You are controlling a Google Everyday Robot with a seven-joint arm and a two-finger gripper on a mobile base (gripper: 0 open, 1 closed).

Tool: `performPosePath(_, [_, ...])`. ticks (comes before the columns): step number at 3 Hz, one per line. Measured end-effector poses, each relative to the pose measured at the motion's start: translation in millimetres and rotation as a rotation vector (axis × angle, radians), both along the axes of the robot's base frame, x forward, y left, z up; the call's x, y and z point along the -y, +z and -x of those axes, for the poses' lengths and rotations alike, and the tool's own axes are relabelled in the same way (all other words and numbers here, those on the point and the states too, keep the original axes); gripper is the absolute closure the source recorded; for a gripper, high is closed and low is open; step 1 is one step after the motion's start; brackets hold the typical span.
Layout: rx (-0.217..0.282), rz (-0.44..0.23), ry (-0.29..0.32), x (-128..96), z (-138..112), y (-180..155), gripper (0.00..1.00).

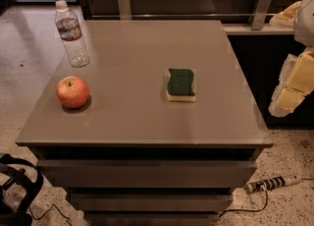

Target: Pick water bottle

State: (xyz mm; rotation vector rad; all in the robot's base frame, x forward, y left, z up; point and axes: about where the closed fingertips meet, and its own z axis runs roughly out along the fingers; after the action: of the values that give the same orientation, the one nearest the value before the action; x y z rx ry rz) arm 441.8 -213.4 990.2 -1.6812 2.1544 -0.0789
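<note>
The water bottle is clear and ribbed, with a white cap and a red-and-white label. It stands upright at the table's far left corner, behind a red apple. My gripper, white and yellow, hangs off the right side of the table, far from the bottle and past the table's right edge.
A green-and-yellow sponge lies right of the middle of the grey table. A wooden wall with metal brackets runs behind. A black bag strap and a cable lie on the floor in front.
</note>
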Motion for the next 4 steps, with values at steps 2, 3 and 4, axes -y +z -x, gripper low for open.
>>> performPosePath(2, [0.090, -0.319, 0.128, -44, -12, -1, 0.00])
performPosePath(3, [0.132, -0.476, 0.193, -97, -7, 19, 0.00])
performPosePath(4, [0.158, -0.578, 0.259, -155, -5, 42, 0.00])
